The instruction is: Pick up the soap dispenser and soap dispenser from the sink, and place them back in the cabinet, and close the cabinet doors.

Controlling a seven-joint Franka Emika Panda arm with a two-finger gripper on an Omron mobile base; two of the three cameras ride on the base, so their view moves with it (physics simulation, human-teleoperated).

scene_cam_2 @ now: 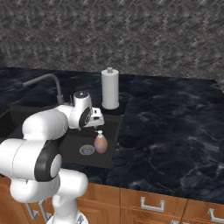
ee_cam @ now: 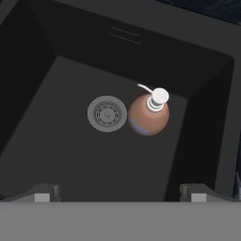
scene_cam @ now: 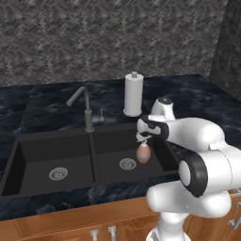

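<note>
Peach egg-shaped soap dispenser (ee_cam: 147, 114), white pump, upright in right sink (scene_cam: 28, 141) basin beside drain.

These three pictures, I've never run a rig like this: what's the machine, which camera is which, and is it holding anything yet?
It is a white robot arm on a wheeled base, facing a black double sink. Two pictures come from cameras on the base, behind the arm to its left and right. The third looks down from the hand itself. A peach soap dispenser stands upright in the right basin beside the round drain. A paper-towel roll and a grey faucet sit on the counter behind. The hand hangs open above the dispenser, holding nothing.
</note>
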